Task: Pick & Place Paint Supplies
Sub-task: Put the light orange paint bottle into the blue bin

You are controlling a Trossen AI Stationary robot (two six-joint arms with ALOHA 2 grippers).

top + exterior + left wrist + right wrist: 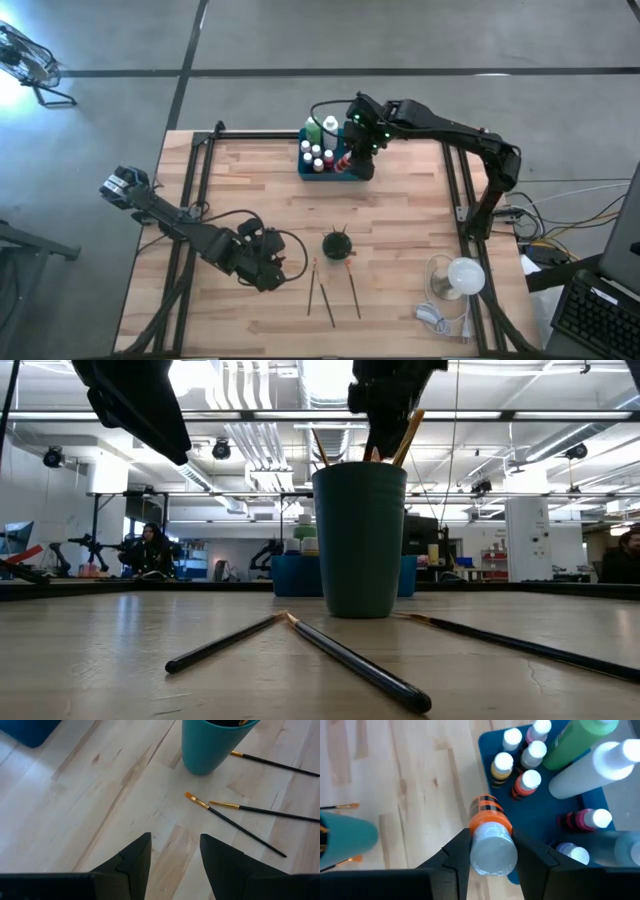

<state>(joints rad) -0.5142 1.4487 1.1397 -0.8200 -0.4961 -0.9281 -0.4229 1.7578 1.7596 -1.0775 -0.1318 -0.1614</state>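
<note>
Orange paint bottle (pixel 490 832) is hanging clamped in the right gripper (pixel 490 851) over the teal tray's (pixel 540 840) edge; next it needs lowering into a free spot. Left gripper (pixel 175 855), parted and empty, is waiting near the paintbrushes (pixel 235 822).

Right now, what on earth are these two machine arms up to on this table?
They are sorting paint supplies. The right end effector holds an orange bottle at the edge of the blue tray, which already carries several capped bottles. The left end effector hovers open and empty above the wooden table, facing three paintbrushes lying loose beside the dark cup. That cup already has a few brushes standing in it.
</note>
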